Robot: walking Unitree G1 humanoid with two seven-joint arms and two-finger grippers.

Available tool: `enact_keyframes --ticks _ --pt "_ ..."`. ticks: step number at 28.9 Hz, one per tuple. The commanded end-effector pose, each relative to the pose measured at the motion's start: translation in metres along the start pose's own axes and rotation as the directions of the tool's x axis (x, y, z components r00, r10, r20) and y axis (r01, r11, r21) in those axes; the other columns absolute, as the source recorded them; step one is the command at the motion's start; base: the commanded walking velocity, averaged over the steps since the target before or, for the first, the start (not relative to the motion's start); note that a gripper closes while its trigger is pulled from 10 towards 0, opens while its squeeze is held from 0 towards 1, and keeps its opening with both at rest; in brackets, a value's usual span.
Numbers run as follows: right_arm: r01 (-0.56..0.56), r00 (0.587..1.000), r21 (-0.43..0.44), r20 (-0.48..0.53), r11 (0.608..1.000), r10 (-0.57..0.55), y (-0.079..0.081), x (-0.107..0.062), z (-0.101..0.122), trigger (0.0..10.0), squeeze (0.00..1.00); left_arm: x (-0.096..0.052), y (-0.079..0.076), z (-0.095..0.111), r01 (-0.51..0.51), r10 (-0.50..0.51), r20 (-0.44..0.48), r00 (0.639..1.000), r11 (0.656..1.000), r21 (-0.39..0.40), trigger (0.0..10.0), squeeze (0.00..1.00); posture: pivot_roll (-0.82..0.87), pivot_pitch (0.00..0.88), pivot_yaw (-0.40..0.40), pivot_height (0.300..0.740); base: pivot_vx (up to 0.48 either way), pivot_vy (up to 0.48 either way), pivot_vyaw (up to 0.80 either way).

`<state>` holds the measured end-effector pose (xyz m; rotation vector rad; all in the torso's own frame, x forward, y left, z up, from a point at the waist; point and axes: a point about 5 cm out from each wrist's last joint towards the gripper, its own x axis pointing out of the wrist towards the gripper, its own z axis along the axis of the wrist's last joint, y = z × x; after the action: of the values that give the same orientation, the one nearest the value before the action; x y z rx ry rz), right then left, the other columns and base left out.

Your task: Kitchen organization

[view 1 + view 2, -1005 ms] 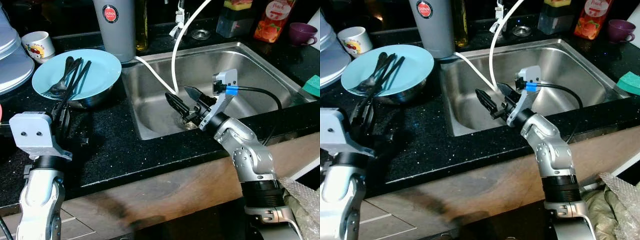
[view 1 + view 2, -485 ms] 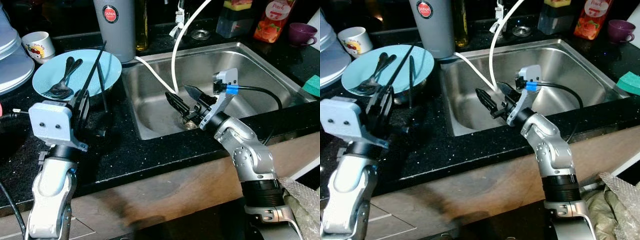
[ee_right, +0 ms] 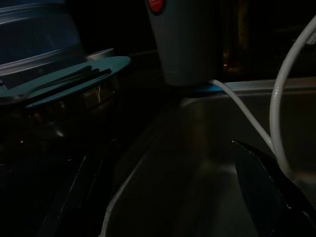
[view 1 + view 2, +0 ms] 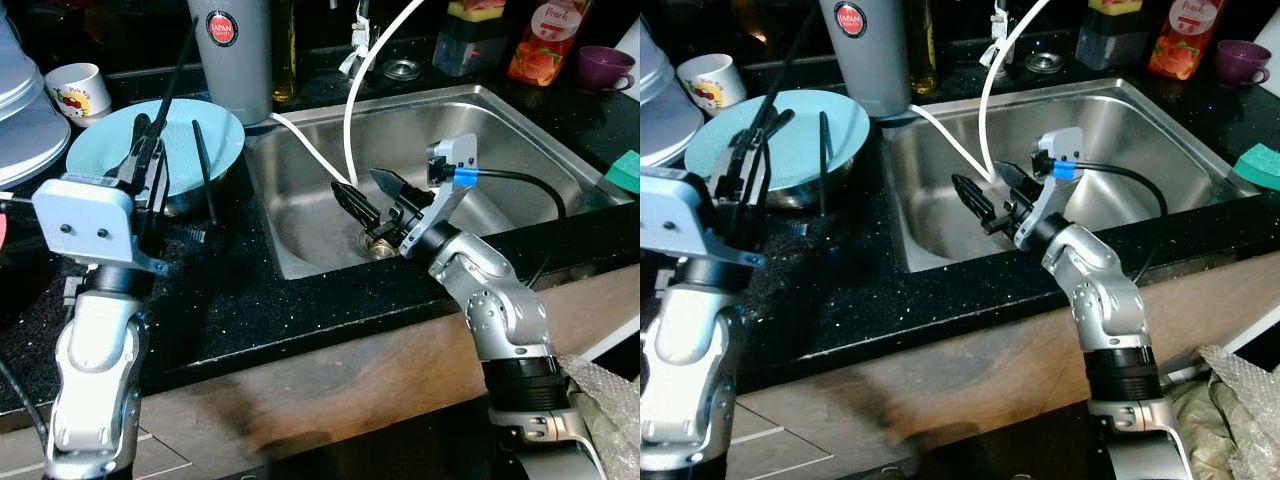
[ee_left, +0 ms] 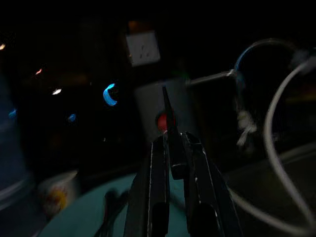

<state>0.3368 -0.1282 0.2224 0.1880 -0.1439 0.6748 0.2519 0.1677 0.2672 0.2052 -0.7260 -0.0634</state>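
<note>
Over on the left, a white cup [image 4: 78, 88] stands at the back of the black table [image 4: 250, 300], beside a stack of pale lids. In front of it the left gripper [image 5: 172, 163] is raised above the turquoise plate [image 4: 215, 130], its fingers pinched narrow on a black chopstick [image 4: 180, 62] that points up toward the tall grey tumbler [image 4: 232, 55]. If the chopstick is bound for that tumbler, I'd say keep it upright and bring the tip squarely over the rim before letting go, since a thin stick can easily pivot in the grip. The plate holds another chopstick [image 4: 201, 168] and some dark cutlery. Further right, the steel sink [image 4: 520, 150] holds white hoses [image 4: 350, 110], and the right gripper [image 4: 368, 196] is held above it, fingers spread wide and holding nothing. A purple cup [image 4: 603, 66] and a juice bottle [image 4: 545, 40] stand behind it.
</note>
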Motion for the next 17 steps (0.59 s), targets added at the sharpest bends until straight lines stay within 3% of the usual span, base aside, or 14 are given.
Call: enact_keyframes --ticks 1,6,7,9,10,12,13,17 --pt "0.007 1.0 -0.009 0.012 1.0 -0.007 -0.001 0.002 0.002 10.0 0.0 0.013 -0.015 0.003 0.087 -0.086 0.049 0.995 0.996 -0.022 0.0 0.0 0.03 0.071 0.001 0.74 0.0 0.0 0.0" --pt "0.041 0.998 -0.009 0.039 0.999 -0.04 -0.004 0.002 0.006 10.0 0.0 0.038 -0.036 0.007 0.204 -0.196 0.093 0.976 0.975 -0.092 0.0 0.0 0.02 0.065 0.011 0.74 0.0 0.0 0.0" --pt "0.072 0.996 -0.014 0.052 0.997 -0.071 -0.008 -0.001 0.009 10.0 0.0 0.045 -0.045 0.001 0.265 -0.262 0.039 0.964 0.959 -0.104 0.0 0.0 0.02 0.062 0.019 0.74 0.0 0.0 0.0" --pt "0.083 0.995 -0.017 0.056 0.996 -0.082 -0.009 -0.001 0.01 10.0 0.0 0.047 -0.047 -0.001 0.281 -0.281 0.018 0.96 0.955 -0.098 0.0 0.0 0.02 0.061 0.021 0.74 0.0 0.0 0.0" --pt "0.126 0.99 -0.023 0.063 0.992 -0.124 -0.016 -0.005 0.013 10.0 0.0 0.049 -0.05 -0.013 0.299 -0.308 -0.078 0.948 0.948 -0.109 0.0 0.0 0.02 0.06 0.025 0.74 0.0 0.0 0.0" --pt "0.149 0.987 -0.042 0.063 0.988 -0.146 -0.02 -0.007 0.014 10.0 0.0 0.05 -0.05 -0.016 0.305 -0.314 -0.1 0.944 0.947 -0.1 0.0 0.0 0.01 0.059 0.028 0.74 0.0 0.0 0.0" --pt "0.178 0.983 -0.072 0.062 0.981 -0.174 -0.027 -0.011 0.018 10.0 0.0 0.05 -0.051 -0.024 0.323 -0.34 -0.167 0.926 0.939 -0.118 0.0 0.0 0.01 0.059 0.028 0.74 0.0 0.0 0.0" --pt "0.184 0.983 -0.114 0.04 0.976 -0.181 -0.033 -0.017 0.02 10.0 0.0 0.05 -0.055 -0.038 0.358 -0.374 -0.217 0.901 0.927 -0.114 0.0 0.0 0.02 0.06 0.028 0.74 0.0 0.0 0.0"
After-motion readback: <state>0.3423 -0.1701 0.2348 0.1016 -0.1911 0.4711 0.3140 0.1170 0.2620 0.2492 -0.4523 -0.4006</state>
